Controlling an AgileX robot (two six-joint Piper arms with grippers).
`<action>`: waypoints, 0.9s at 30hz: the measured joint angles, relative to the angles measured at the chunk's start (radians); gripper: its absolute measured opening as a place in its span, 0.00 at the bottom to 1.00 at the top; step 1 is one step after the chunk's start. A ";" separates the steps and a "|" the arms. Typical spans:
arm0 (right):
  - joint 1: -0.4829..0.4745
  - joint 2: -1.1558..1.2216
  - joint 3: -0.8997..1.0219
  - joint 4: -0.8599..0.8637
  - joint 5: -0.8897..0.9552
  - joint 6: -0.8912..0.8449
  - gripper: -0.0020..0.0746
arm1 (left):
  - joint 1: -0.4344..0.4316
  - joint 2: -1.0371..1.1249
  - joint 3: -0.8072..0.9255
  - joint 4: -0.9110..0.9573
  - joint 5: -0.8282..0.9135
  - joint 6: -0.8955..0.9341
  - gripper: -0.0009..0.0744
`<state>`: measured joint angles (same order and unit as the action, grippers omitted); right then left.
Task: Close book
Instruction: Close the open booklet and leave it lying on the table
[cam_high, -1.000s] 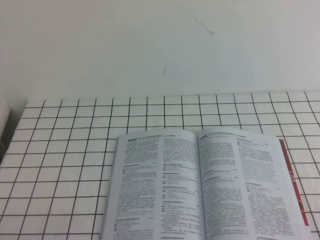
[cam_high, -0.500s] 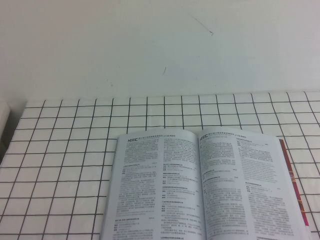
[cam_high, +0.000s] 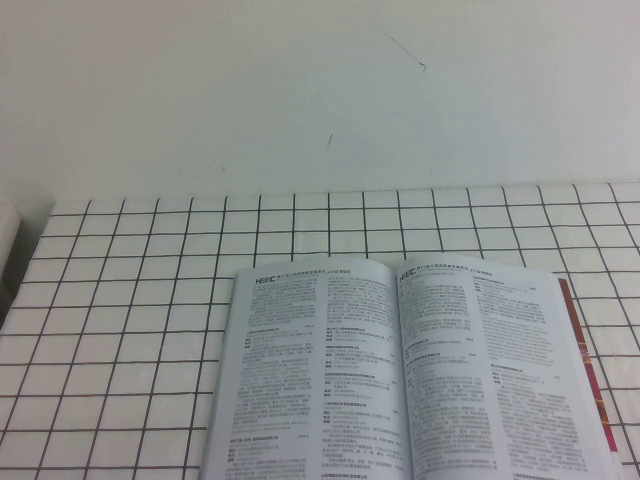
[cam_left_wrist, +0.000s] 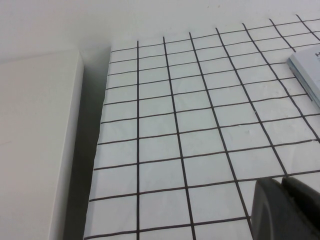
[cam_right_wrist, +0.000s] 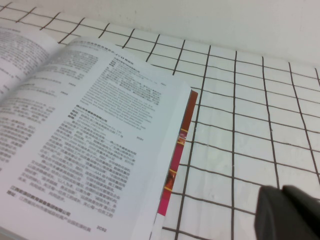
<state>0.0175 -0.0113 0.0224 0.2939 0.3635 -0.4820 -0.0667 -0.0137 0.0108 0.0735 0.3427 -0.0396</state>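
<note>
A white cloth (cam_high: 130, 300) with a black grid lies spread flat. Behind it stands a faintly scratched white wall (cam_high: 300, 90). A white block (cam_left_wrist: 35, 150) sits beside the cloth's left edge.

book (cam_high: 400, 370): matt paper | table cover (cam_high: 130, 300): smooth, matt | left gripper (cam_left_wrist: 283, 202), right gripper (cam_right_wrist: 285, 212): matt dark

Open book (cam_right_wrist: 90, 125) on gridded cloth (cam_right_wrist: 240, 100), right hand (cam_right_wrist: 287, 212) near

Cropped and unreadable.
Book (cam_high: 400, 370) runs off high view's lower edge, print too small. Left gripper (cam_left_wrist: 286, 210) over cloth (cam_left_wrist: 200, 150) left of book, right gripper (cam_right_wrist: 289, 214) right of it: both mostly cropped.
</note>
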 joint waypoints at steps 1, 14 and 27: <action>0.000 0.000 0.000 0.000 0.000 0.000 0.02 | 0.000 0.000 0.000 -0.002 0.000 0.000 0.01; 0.000 0.000 0.006 0.002 -0.094 0.000 0.02 | 0.000 0.000 0.011 -0.067 -0.160 -0.002 0.01; 0.000 0.000 0.006 0.263 -0.714 0.000 0.02 | 0.000 0.000 0.011 -0.118 -0.753 -0.129 0.01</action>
<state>0.0175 -0.0113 0.0283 0.5567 -0.3509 -0.4820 -0.0667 -0.0137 0.0219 -0.0446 -0.4105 -0.1686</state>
